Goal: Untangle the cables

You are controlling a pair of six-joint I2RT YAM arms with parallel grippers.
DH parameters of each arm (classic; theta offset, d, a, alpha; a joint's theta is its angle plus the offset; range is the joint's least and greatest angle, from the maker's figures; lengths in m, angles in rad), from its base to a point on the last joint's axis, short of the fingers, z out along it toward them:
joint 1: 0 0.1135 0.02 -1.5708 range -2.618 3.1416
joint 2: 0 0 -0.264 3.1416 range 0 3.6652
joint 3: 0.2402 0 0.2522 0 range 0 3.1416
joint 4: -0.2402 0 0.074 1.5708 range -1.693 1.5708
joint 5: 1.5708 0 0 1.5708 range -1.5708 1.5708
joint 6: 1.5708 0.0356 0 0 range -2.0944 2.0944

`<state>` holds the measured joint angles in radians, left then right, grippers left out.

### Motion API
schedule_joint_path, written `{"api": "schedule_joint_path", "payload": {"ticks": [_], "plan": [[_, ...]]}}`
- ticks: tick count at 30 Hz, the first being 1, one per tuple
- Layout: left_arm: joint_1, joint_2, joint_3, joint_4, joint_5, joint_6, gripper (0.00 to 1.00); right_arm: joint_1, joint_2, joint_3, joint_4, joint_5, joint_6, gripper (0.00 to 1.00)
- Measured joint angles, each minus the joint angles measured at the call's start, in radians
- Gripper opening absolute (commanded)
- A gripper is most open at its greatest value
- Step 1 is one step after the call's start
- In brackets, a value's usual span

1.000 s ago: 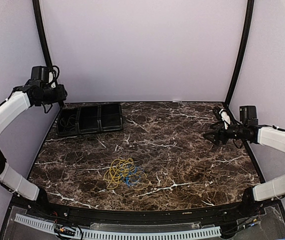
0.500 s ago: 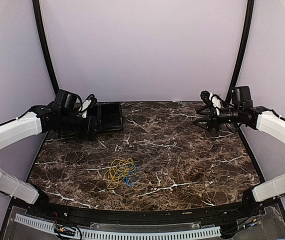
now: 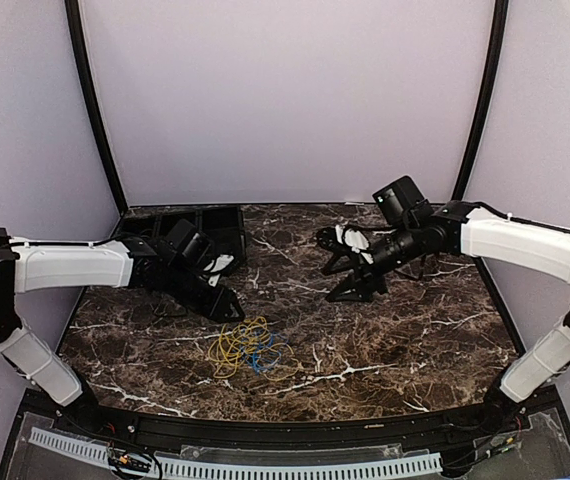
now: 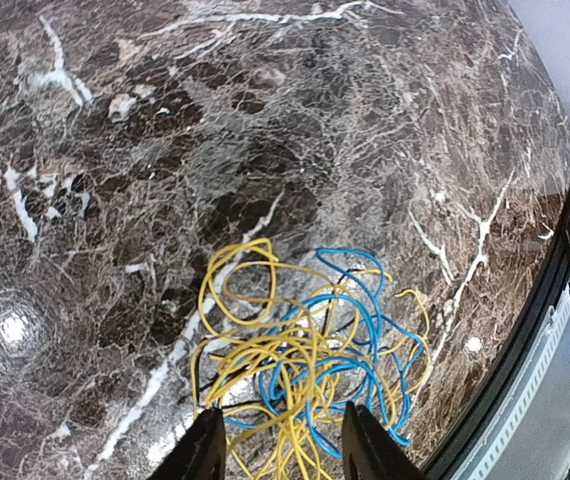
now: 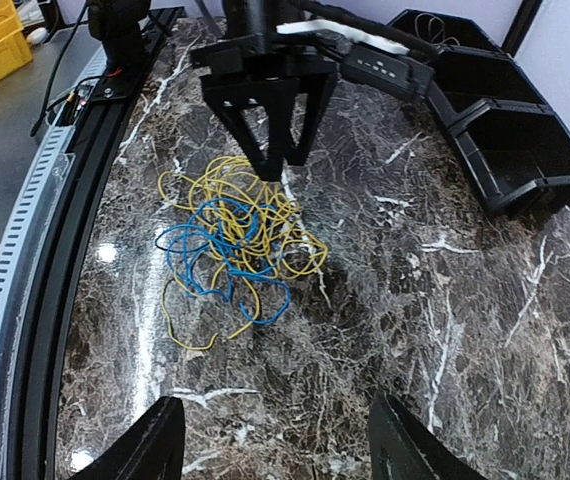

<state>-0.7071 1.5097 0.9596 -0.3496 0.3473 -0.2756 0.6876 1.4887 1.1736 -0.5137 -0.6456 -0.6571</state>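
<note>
The yellow cable (image 3: 233, 340) and the blue cable (image 3: 264, 355) lie tangled in one pile on the marble table, near the front centre. In the left wrist view the yellow cable (image 4: 255, 365) and the blue cable (image 4: 360, 320) overlap just ahead of my fingers. In the right wrist view the yellow cable (image 5: 235, 200) and the blue cable (image 5: 205, 255) lie some way off. My left gripper (image 3: 233, 308) is open and empty, just left of and above the pile. My right gripper (image 3: 350, 283) is open and empty, up and to the right of the pile.
A black three-compartment tray (image 3: 190, 232) stands at the back left; a dark coiled cable lies in its left compartment. It also shows in the right wrist view (image 5: 505, 130). The black front rail (image 3: 285, 425) edges the table.
Both arms have swung in from the table's sides toward the middle. The left gripper came down to the pile's left edge; the right gripper moved left over the table.
</note>
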Motion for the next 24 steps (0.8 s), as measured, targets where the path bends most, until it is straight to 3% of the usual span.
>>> {"api": "schedule_joint_path", "payload": {"ticks": [6, 12, 18, 24], "plan": [[0.001, 0.046, 0.0, 0.004, -0.014, 0.0, 0.25, 0.021, 0.047, 0.032, -0.009, 0.004, 0.003, 0.64], [0.001, 0.063, 0.0, 0.003, -0.003, 0.007, 0.02, 0.021, 0.055, 0.031, -0.006, 0.015, 0.008, 0.65], [0.001, 0.054, 0.005, 0.006, 0.016, 0.013, 0.0, 0.021, 0.079, 0.037, 0.054, 0.053, 0.106, 0.73], [0.0, -0.107, -0.008, 0.157, 0.069, -0.033, 0.0, 0.022, 0.217, 0.221, 0.105, 0.028, 0.271, 0.75]]}}
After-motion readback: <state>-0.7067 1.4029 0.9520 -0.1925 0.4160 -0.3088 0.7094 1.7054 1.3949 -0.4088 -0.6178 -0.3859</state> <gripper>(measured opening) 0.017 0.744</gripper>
